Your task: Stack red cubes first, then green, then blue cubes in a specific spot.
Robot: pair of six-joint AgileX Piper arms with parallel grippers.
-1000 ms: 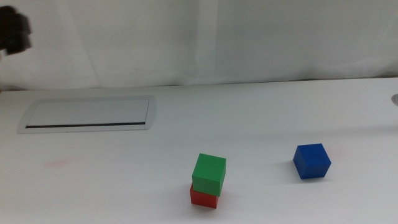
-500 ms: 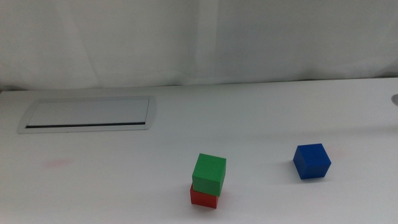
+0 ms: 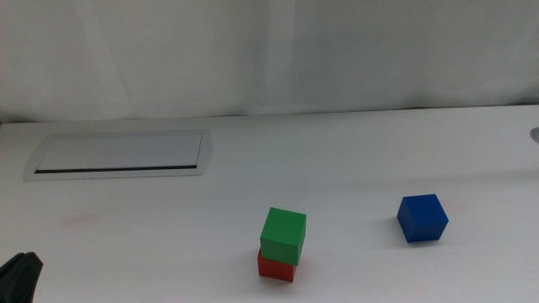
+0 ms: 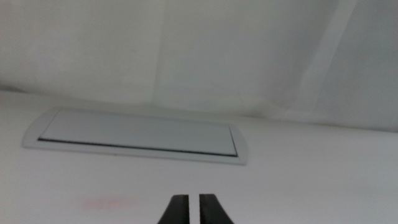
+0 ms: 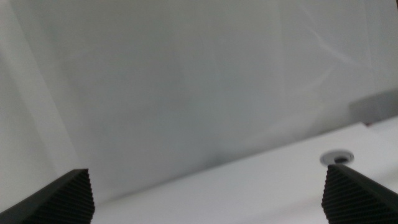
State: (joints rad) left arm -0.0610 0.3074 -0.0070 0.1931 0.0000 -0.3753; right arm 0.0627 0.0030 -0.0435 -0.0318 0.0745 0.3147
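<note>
Middle view shows the green cube (image 3: 283,234) resting on the red cube (image 3: 274,268), with the blue cube (image 3: 422,217) alone on the table (image 3: 354,160) well to their right; the left gripper (image 3: 18,279) is only a dark shape at the bottom-left corner, well left of the stack; nothing lies between them. Left wrist view adds what that one hides: its jaws nearly closed with a thin gap, holding nothing, the grey-rimmed panel (image 4: 140,135) ahead; no cubes there. Right wrist view shows the right gripper (image 5: 208,198) spread wide and empty, a small round fitting (image 5: 336,158) beyond one jaw.
</note>
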